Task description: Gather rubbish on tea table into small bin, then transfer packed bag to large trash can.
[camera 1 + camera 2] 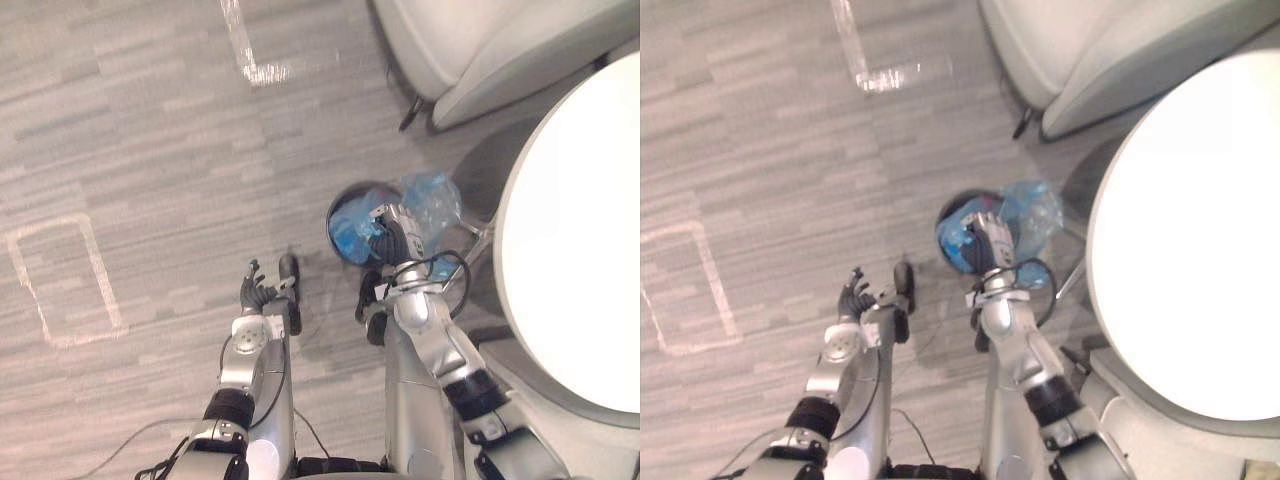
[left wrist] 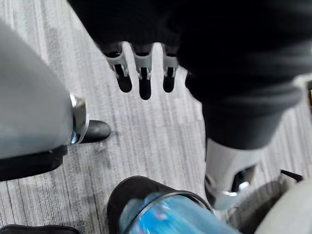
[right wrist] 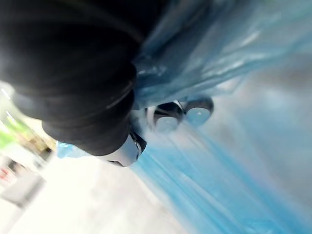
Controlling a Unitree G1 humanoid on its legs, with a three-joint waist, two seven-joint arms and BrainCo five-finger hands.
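My right hand [image 1: 393,234] sits right on the blue bag [image 1: 432,198] in the small bin [image 1: 334,216], its grip hidden from me; my open left hand [image 1: 259,295] hangs farther off.

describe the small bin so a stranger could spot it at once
Find the round white table on the robot's right. On the floor beside it stands a small dark round bin, the only thing lined with a blue plastic bag.

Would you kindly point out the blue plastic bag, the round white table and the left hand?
blue plastic bag [image 1: 432,198], left eye view, bunched top
round white table [image 1: 580,260], left eye view, bare top
left hand [image 1: 265,298], left eye view, palm
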